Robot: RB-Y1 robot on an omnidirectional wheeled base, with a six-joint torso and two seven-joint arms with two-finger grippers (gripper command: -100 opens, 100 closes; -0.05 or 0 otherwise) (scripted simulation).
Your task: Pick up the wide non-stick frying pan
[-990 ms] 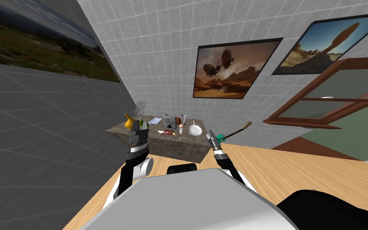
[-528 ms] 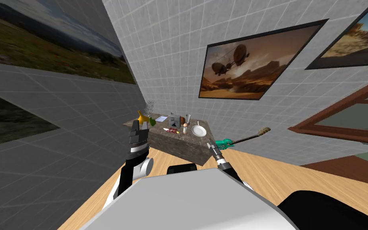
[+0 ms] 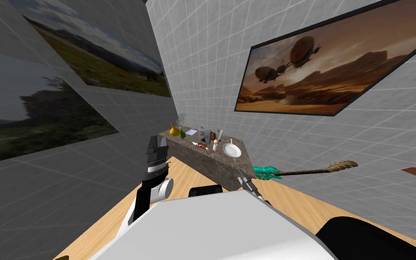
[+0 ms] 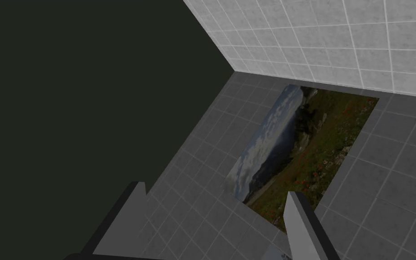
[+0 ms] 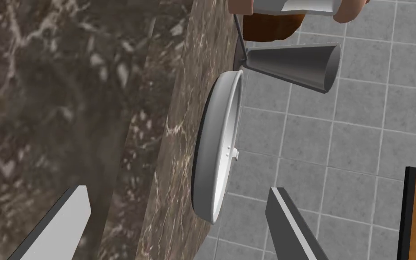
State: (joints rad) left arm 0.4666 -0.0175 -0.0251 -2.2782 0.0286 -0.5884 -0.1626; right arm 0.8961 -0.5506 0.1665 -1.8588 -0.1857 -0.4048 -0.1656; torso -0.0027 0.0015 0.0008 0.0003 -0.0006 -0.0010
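Observation:
The frying pan is white inside with a dark underside. It lies flat near the right end of a brown stone counter. In the right wrist view the pan shows edge-on ahead of my right gripper, which is open, empty and well short of the pan. In the head view the right gripper hangs low in front of the counter's right corner. My left gripper is raised left of the counter, and the left wrist view shows this gripper open and empty.
On the counter stand a metal cone-shaped cup, a shaker, a grey box, a knife and a yellow jug. A green guitar leans beside the counter's right end. Tiled walls close in behind and left.
My whole view has swung, so the window has left the picture and the counter sits further right. The right gripper now shows lower against the counter's front. Nothing on the counter moved.

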